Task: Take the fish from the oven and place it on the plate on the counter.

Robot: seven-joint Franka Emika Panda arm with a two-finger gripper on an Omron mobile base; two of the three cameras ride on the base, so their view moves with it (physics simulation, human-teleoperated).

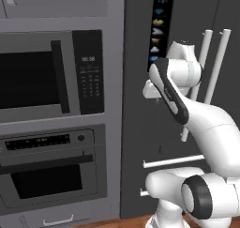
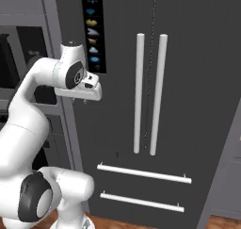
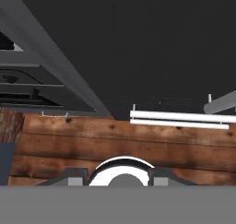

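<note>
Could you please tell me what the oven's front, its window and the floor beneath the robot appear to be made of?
The grey built-in oven looks like matte brushed metal, though painted panelling is possible: flat, even grey with no glare. Its dark glass window reads as smoked glass, near-black and smooth. The reddish-brown plank floor appears to be wood, showing grain, knots and board seams.

The oven point(image 1: 49, 173) is seen shut below the microwave, built into grey cabinetry: a dark glass window, a horizontal bar handle, a black control strip with one knob.
</note>
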